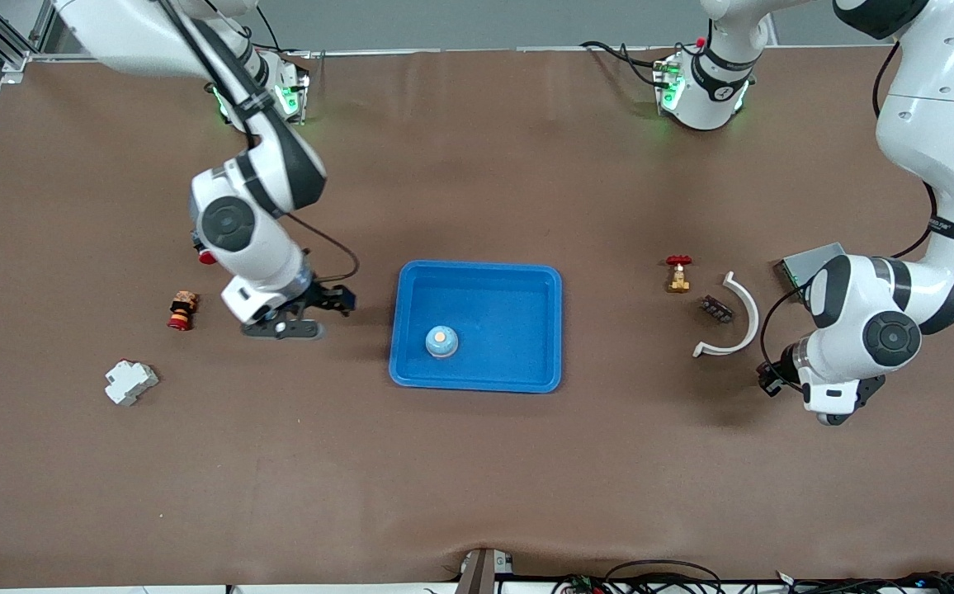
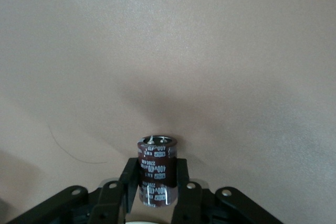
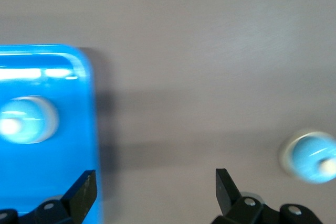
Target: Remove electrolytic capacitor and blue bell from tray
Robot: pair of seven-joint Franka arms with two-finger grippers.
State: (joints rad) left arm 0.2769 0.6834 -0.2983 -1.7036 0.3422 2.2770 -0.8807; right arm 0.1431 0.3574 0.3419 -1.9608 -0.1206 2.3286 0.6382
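- Between the fingers of the left claw (image 2: 157,190), the electrolytic capacitor (image 2: 156,163) is pinched on its side, at or just above bare worktop (image 2: 168,51) near the left arm's end, well apart from the tray (image 1: 477,276).
- To release it well, I judge, spread both fingers evenly and rise straight, so it doesn't roll.
- Right claw (image 3: 155,182), spread wide, hovers beside the tray's rim; the blue bell (image 1: 441,341) sits inside.

brass valve (image 1: 678,275), white arc (image 1: 734,317), grey block (image 1: 130,382)
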